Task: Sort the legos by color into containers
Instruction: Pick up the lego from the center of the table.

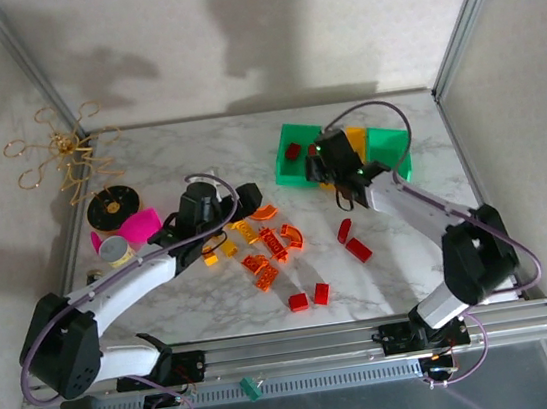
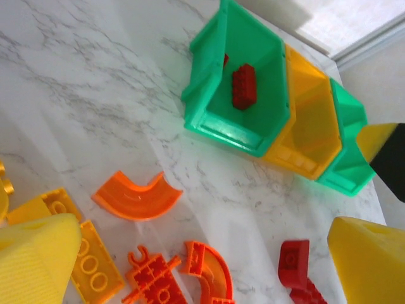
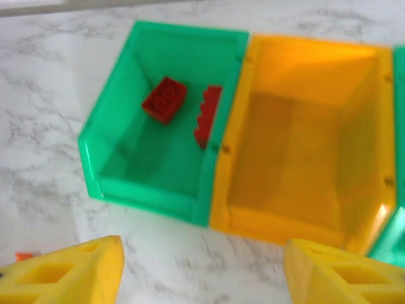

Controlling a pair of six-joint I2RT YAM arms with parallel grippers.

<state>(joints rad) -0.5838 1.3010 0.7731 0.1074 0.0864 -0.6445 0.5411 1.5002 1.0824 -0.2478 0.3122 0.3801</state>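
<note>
**Two grippers, both open, over the lego sort.** The left gripper is held wide open with nothing between its yellow pads. It is positioned well above a scatter of loose legos at the middle of the marble-patterned table. Just ahead of it, an orange curved piece, a flat yellow brick and a red brick are seen lying on the table.

The right gripper is also spread wide and nothing is gripped by it. It is held just in front of the containers, which are joined in a row at the far right of the table. Two red bricks are shown inside the left green bin, one flat on the floor and the other propped against the wall shared with the orange middle bin. What is held in the right green bin cannot be made out.

More red pieces are scattered on the table between the arms. At the left edge, a pink cup, a small tin can and a black-and-yellow spool are grouped close together.
</note>
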